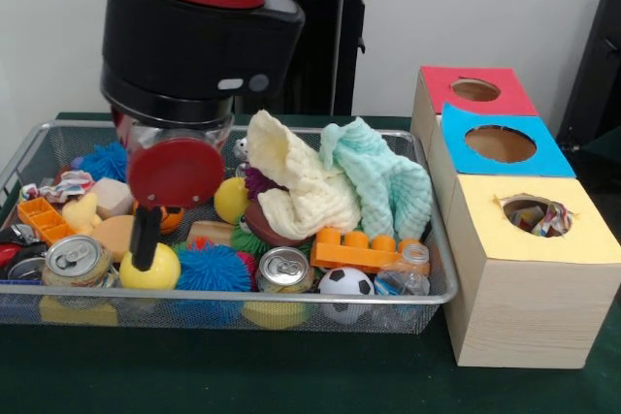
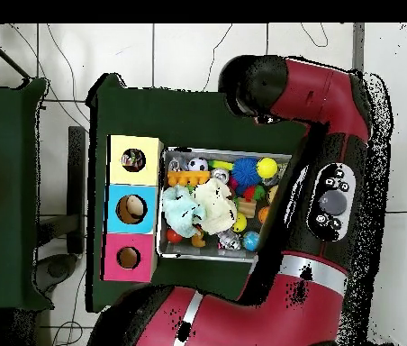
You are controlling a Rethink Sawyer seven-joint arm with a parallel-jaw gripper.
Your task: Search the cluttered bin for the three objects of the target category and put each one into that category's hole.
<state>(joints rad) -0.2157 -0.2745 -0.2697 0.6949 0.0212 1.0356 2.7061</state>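
A wire mesh bin (image 1: pixel 291 298) holds mixed clutter. My gripper (image 1: pixel 147 247) hangs low over its left part, a black stem under a red disc, right at a yellow ball (image 1: pixel 151 270); it does not grip the ball. Beside them lie blue spiky balls (image 1: pixel 212 267), two drink cans (image 1: pixel 78 259) (image 1: pixel 283 269), a small soccer ball (image 1: pixel 345 283), an orange toy brick (image 1: pixel 354 249), a pale yellow cloth (image 1: pixel 296 186) and a mint cloth (image 1: pixel 383 176). In the overhead view the arm (image 2: pixel 329 194) covers the bin's right side (image 2: pixel 164 203) and hides the gripper.
Three wooden boxes stand right of the bin, each with a round hole: red top (image 1: pixel 475 90) at the back, blue top (image 1: pixel 500 144) in the middle, yellow top (image 1: pixel 532 215) nearest, with colourful scraps showing in its hole. The bulky arm body (image 1: pixel 194 36) looms over the bin's left half.
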